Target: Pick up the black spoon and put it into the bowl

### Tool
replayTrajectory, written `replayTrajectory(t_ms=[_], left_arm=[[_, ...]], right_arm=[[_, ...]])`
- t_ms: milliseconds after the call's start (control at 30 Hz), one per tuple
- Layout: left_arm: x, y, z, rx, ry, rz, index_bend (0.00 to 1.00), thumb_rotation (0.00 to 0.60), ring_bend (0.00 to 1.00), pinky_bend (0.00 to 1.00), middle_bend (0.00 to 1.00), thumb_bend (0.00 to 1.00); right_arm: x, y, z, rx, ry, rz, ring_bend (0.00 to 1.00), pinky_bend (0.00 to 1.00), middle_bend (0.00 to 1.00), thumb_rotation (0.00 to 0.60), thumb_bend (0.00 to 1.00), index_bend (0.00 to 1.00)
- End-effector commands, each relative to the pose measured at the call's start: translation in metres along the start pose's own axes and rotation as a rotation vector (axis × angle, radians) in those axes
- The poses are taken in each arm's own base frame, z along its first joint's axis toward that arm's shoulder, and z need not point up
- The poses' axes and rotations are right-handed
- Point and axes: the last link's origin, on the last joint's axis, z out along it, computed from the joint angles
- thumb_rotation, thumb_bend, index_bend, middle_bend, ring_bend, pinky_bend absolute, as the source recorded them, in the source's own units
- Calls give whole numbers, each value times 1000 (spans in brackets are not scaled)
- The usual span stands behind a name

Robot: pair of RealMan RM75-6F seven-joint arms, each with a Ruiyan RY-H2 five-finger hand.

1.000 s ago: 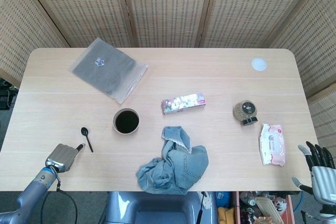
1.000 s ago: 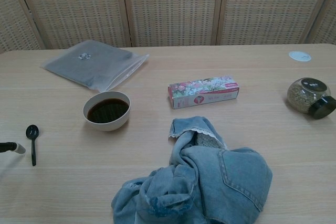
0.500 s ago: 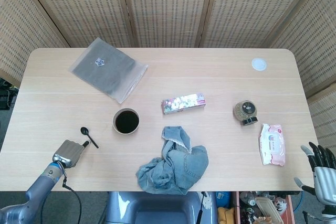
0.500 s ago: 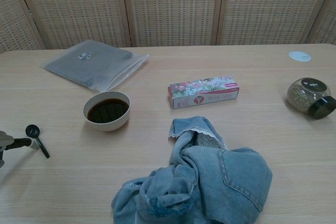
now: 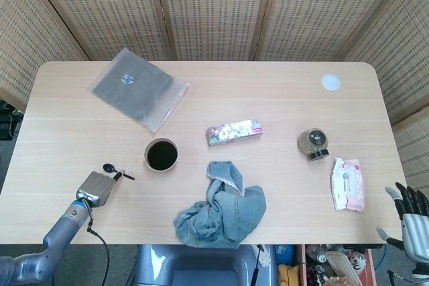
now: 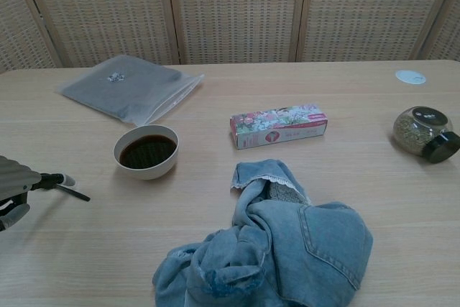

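Note:
The black spoon (image 5: 118,172) lies flat on the table just left of the bowl (image 5: 147,156), its scoop end at the left and its handle (image 6: 77,194) pointing right. The white bowl (image 6: 146,171) holds dark liquid. My left hand (image 5: 96,187) is right at the spoon, one fingertip (image 6: 66,178) touching it near the scoop. The hand (image 6: 14,183) hides the scoop in the chest view, so I cannot tell whether the spoon is pinched. My right hand (image 5: 410,213) hangs off the table's near right corner, its fingers spread and holding nothing.
A crumpled denim cloth (image 5: 221,207) lies right of the bowl near the front edge. A flowered box (image 5: 233,131) sits in the middle, a grey plastic bag (image 5: 139,88) at the back left. At the right are a jar (image 5: 314,143), a wipes pack (image 5: 348,183) and a white lid (image 5: 330,82).
My left hand has moved right and forward, up to the spoon. The spoon has swung round, its handle now pointing right towards the bowl. The right hand has stayed where it was.

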Motion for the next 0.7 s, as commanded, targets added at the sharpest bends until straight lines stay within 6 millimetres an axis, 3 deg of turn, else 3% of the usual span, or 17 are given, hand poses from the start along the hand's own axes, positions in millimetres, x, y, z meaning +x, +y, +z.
replayTrajectory(t_ms=[33, 333, 700], left_arm=[[4, 0, 5, 6, 3, 0, 41, 600, 751, 651, 827, 701], [11, -13, 1, 50, 5, -14, 40, 600, 751, 651, 827, 701], [-6, -39, 0, 120, -55, -15, 41, 600, 751, 651, 827, 701]], right_arm=[[0, 1, -1, -2, 2, 0, 0, 0, 142, 600, 213, 171], [0, 2, -3, -4, 5, 4, 0, 0, 142, 600, 213, 171], [-1, 0, -1, -2, -3, -1, 0, 0, 142, 600, 213, 171]])
